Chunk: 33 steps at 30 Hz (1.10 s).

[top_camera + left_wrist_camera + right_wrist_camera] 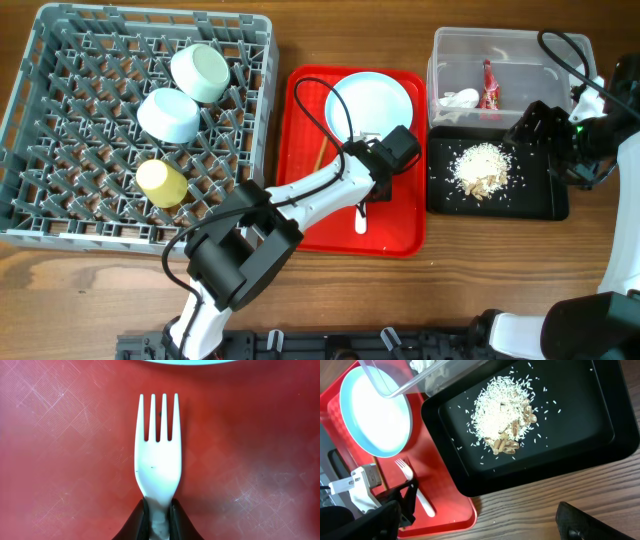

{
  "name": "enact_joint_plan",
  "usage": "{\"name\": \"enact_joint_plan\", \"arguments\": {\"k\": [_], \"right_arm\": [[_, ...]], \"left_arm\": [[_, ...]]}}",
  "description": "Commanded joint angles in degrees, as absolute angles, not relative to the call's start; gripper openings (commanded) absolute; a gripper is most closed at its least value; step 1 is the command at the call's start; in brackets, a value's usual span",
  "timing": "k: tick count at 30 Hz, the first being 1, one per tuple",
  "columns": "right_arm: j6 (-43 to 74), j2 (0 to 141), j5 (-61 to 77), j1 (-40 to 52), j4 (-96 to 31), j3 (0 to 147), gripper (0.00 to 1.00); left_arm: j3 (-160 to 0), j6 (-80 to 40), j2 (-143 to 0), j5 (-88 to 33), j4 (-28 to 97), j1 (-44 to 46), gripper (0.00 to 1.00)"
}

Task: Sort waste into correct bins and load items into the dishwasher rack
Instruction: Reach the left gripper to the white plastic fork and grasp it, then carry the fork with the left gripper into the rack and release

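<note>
Red tray (60, 460): left end effector (159, 522) pinching fork (157, 462) handle, seemingly tight.

Robot lab bench: left arm (310, 190), right arm (600, 120) at wooden table (470, 270), dishwasher rack (100, 240) staged.

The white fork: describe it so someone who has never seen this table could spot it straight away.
Find the red tray between the grey rack and the black tray. Below the round plate on it lies the white fork, four-tined, its neck in the left gripper. The tray's only other slim thing is a brown wooden chopstick.
</note>
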<state>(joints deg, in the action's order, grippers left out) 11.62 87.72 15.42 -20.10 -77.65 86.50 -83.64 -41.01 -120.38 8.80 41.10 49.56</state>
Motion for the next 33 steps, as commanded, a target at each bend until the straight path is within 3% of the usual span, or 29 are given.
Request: {"name": "enact_joint_plan", "arguments": {"k": [1, 7, 15, 21, 27, 33], "right_arm": [[10.66, 86.78, 16.34, -20.12, -77.93, 86.89, 1.0], [10.63, 86.78, 16.34, -20.12, -78.11, 86.89, 1.0], [10.63, 86.78, 16.34, -20.12, -78.11, 86.89, 1.0], [10.63, 86.78, 16.34, -20.12, -78.11, 86.89, 1.0], [10.63, 86.78, 16.34, -20.12, -78.11, 86.89, 1.0], [10.63, 86.78, 16.34, -20.12, -78.08, 86.89, 1.0]], "left_arm": [[-83.61, -41.17, -122.15, 9.1, 41.36, 49.98, 0.09], [-83.92, -40.75, -119.46, 11.33, 41.39, 49.95, 0.04], [-83.92, -34.63, -107.09, 11.62, 45.58, 46.02, 0.04], [-83.92, -22.92, -96.71, 11.4, 49.15, 33.74, 0.04], [-83.79, -12.95, -95.7, 9.43, 49.15, 21.26, 0.04], [-82.3, -12.38, -95.79, 6.13, 48.88, 14.33, 0.04]]}}
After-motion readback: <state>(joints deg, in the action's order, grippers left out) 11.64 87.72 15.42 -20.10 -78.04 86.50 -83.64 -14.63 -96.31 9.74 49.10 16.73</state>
